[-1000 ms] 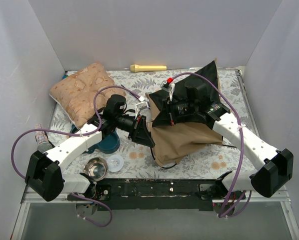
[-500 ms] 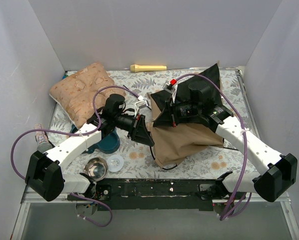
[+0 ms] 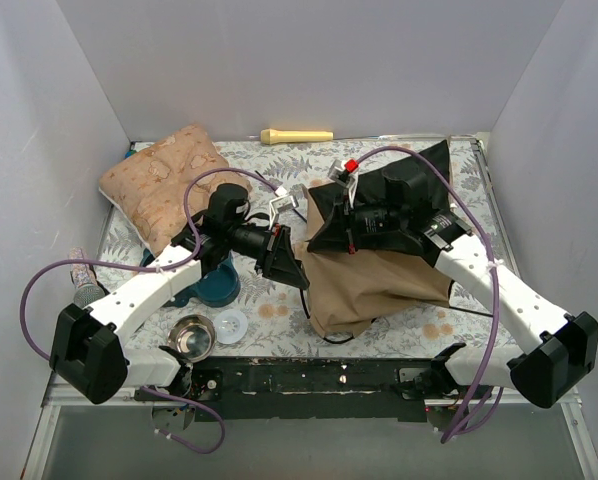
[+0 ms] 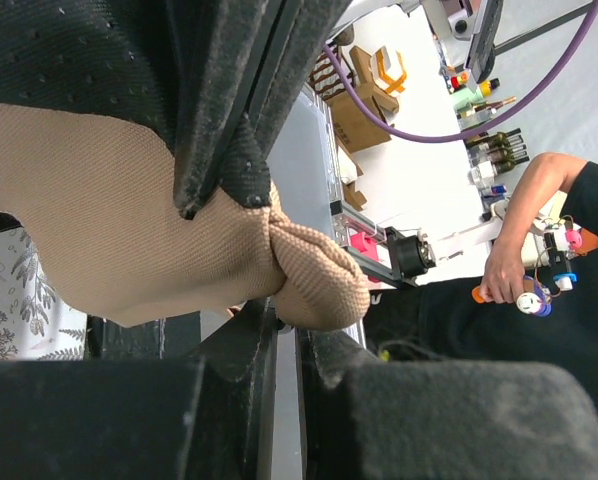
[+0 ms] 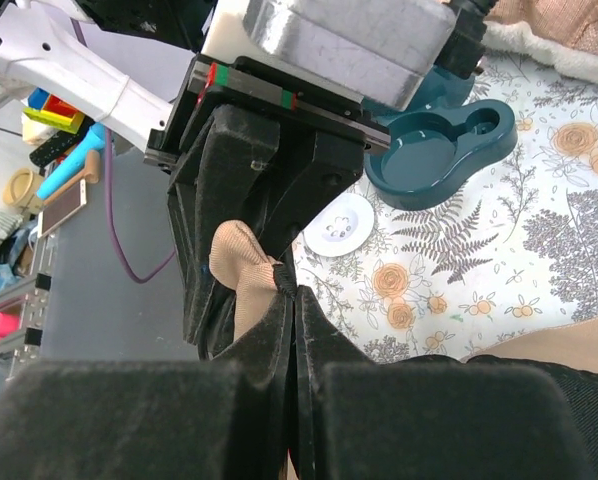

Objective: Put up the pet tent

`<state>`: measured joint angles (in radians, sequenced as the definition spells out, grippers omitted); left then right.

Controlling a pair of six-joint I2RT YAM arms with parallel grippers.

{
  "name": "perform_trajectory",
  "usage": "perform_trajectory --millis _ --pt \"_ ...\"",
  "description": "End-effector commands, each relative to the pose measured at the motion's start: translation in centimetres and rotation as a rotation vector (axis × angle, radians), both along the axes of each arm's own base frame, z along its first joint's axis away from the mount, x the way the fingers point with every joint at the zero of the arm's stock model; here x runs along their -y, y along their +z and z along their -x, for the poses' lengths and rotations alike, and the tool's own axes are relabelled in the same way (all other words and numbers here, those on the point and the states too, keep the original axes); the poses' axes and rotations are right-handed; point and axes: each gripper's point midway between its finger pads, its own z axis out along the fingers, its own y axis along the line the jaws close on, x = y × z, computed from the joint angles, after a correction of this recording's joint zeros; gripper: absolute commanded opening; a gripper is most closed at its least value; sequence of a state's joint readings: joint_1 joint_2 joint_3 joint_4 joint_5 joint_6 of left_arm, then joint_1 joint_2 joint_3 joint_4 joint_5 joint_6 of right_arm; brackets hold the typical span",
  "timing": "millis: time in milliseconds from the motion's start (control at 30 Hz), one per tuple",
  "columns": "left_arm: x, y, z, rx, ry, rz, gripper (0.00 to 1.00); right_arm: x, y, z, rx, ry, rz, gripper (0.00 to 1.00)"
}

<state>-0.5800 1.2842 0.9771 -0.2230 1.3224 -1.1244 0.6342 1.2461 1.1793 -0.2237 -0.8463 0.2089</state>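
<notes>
The pet tent (image 3: 374, 280) lies as a tan fabric heap with a black mesh panel at the table's centre right. My left gripper (image 3: 300, 281) is at its left edge, jaws nearly together on a bunched fold of tan fabric (image 4: 309, 275); black mesh (image 4: 129, 60) hangs above. My right gripper (image 3: 313, 241) comes in from the right and meets it. It is shut (image 5: 295, 292) on the tent's black trim, right beside that same tan fold (image 5: 237, 258). The left gripper's fingers (image 5: 249, 190) fill the right wrist view just behind.
A puffy patterned cushion (image 3: 164, 185) lies at the back left, a yellow cylinder (image 3: 297, 135) by the back wall. Under the left arm sit a teal dish (image 3: 217, 287), a steel bowl (image 3: 192, 336) and a white lid (image 3: 230, 325). White walls enclose three sides.
The right arm has edged to the right, and the tent's black panel has shifted right with it. The left gripper has barely moved. Both grips hold.
</notes>
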Motion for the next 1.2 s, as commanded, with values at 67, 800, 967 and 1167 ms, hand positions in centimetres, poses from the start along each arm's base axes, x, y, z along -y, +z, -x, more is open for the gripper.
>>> perform_trajectory --millis 67,800,967,1167 --pt "-0.6 -0.3 1.6 -0.176 0.003 -0.085 0.00 0.2 5.0 0.1 0.245 0.024 -0.143 0.01" --pt "-0.4 0.0 -2.3 0.054 0.175 -0.155 0.00 0.4 2.8 2.4 0.336 0.183 -0.037 0.01" --pt "-0.4 -0.3 -1.6 -0.007 0.123 -0.145 0.06 0.0 3.5 1.9 0.344 0.177 -0.056 0.01" --pt "-1.0 0.4 -0.1 0.026 0.136 -0.068 0.35 -0.2 3.8 1.0 0.343 0.128 -0.053 0.01"
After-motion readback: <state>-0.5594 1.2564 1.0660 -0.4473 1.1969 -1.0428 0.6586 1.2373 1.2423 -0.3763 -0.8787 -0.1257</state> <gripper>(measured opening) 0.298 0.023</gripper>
